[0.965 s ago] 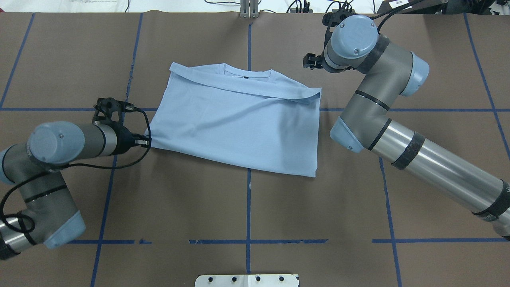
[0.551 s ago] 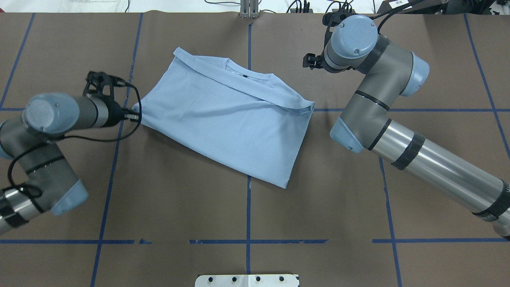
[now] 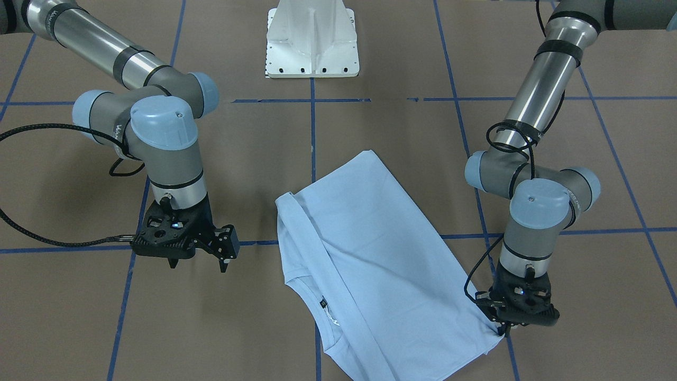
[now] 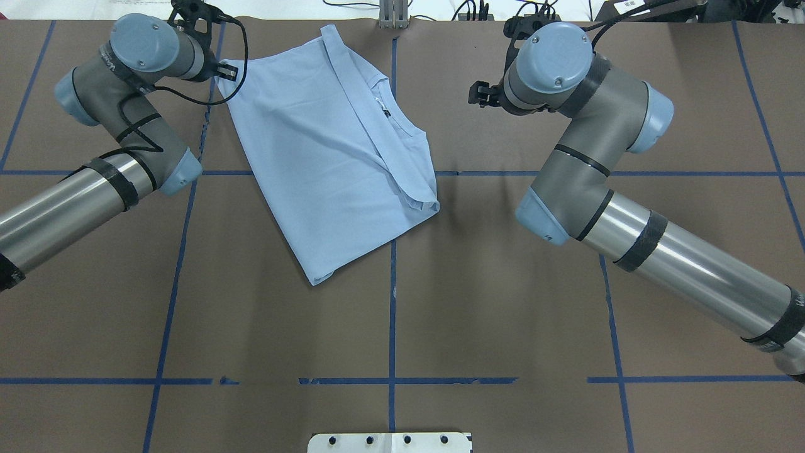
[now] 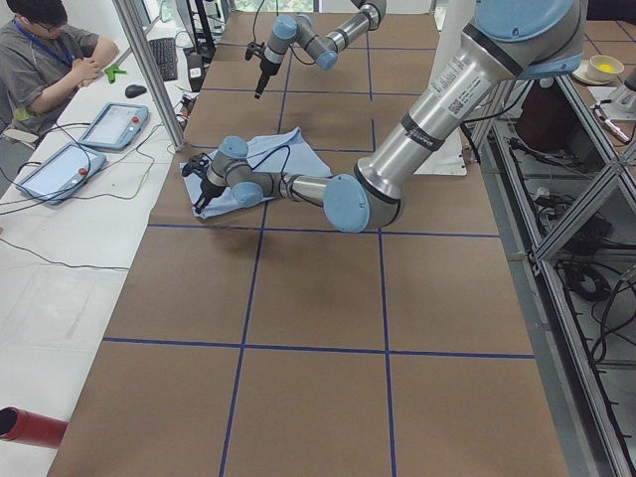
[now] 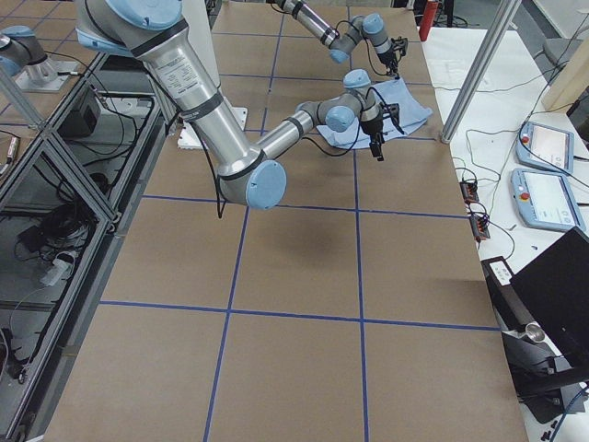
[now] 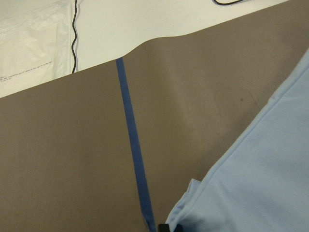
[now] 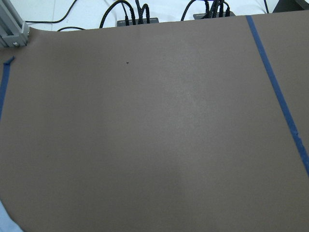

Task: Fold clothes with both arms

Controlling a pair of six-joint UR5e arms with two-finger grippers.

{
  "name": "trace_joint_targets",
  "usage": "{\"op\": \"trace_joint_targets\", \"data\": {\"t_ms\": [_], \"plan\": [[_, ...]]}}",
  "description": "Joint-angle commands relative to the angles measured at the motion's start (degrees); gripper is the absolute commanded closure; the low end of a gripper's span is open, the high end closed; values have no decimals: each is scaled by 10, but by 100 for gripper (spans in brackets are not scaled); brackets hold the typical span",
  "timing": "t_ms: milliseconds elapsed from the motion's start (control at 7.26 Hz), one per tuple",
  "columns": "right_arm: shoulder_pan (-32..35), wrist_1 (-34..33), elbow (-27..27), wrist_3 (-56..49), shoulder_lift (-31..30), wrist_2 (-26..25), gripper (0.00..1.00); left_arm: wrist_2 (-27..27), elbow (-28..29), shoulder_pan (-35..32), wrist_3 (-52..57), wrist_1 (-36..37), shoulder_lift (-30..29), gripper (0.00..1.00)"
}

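Observation:
The light blue T-shirt (image 4: 327, 145) lies folded and turned at a slant on the brown table, collar and dark neck label (image 4: 385, 113) facing up. It also shows in the front view (image 3: 370, 264). My left gripper (image 4: 226, 68) is shut on the shirt's far left corner, near the table's far edge; the front view shows the left gripper (image 3: 501, 329) pinching that corner low at the table. In the left wrist view the held cloth (image 7: 256, 183) fills the lower right. My right gripper (image 3: 198, 263) hangs open and empty beside the shirt, apart from it; it also shows overhead (image 4: 479, 97).
The white pedestal base (image 3: 312, 42) stands at the robot's side of the table. Blue tape lines (image 4: 392, 314) cross the brown surface. A metal post (image 4: 393, 16) and cables sit at the far edge. An operator (image 5: 50, 50) sits beyond that edge.
My left gripper has dragged the shirt's corner away from the robot to the far edge. The shirt has swung round with it. The right arm has barely moved.

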Motion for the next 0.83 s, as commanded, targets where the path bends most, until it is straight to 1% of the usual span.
{"op": "trace_joint_targets", "data": {"t_ms": [0, 138, 276, 413, 551, 689], "plan": [[-34, -3, -5, 139, 30, -6, 11, -64, -63, -8, -4, -30, 39, 0], [-54, -6, -17, 209, 48, -8, 22, -67, -103, -8, -8, -30, 61, 0], [-74, -5, -44, 248, 59, -29, 25, -67, -110, -8, -10, -30, 63, 0], [-87, -6, -72, 258, 80, -41, 26, -67, -110, -8, -14, -30, 67, 0], [-104, -4, -81, 259, 82, -69, 33, -67, -110, -7, -13, -30, 71, 0], [-114, -6, -83, 254, 82, -91, 33, -67, -110, -7, -13, -30, 72, 0]]}}
